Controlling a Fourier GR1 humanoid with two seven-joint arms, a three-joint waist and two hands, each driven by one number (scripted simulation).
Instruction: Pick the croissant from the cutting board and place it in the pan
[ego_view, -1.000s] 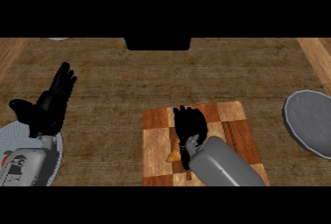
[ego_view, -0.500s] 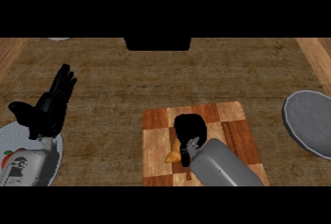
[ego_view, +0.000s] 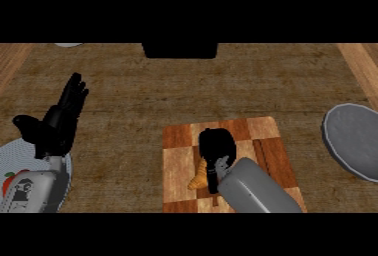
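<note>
A golden-brown croissant lies on the checkered wooden cutting board at the lower middle of the head view. My right hand is over it with fingers curled down around its upper part, hiding most of it. The grey pan sits at the right edge, apart from the board. My left hand rests open at the left, fingers pointing up.
A white plate lies at the lower left under my left forearm. A dark box stands at the counter's back middle, and a pale dish peeks in at the top left. Brown counter top lies between board and pan.
My right hand's fingers have curled down from straight onto the croissant. The left hand has stayed still.
</note>
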